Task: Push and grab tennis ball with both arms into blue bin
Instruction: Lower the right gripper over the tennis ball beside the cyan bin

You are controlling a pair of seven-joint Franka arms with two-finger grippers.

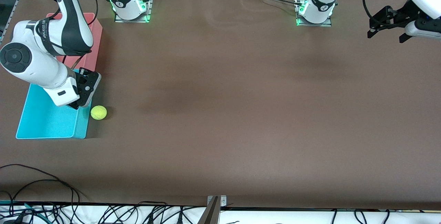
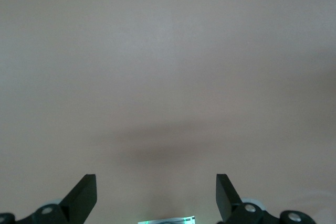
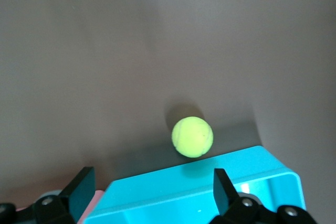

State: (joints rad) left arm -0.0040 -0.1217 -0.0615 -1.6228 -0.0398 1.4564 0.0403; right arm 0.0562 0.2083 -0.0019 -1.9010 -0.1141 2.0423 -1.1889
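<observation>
Resting on desk [image 1: 241, 113] just beside blue bin [image 1: 44, 120] wall, outside it: tennis ball [image 1: 98, 112]. Right claw [image 1: 78, 106] hung over bin edge, fingers spread, empty, likely staged for grab. Left claw [image 1: 387, 31] released, waiting over its desk end.

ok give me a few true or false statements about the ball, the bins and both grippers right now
1. The tennis ball lies inside the blue bin. False: it sits on the table, just outside the bin's wall.
2. The right gripper is open and empty. True.
3. The left gripper grips the ball. False: it is open and empty, over bare table at the left arm's end.
4. The pink bin lies farther from the front camera than the blue bin. True.
</observation>
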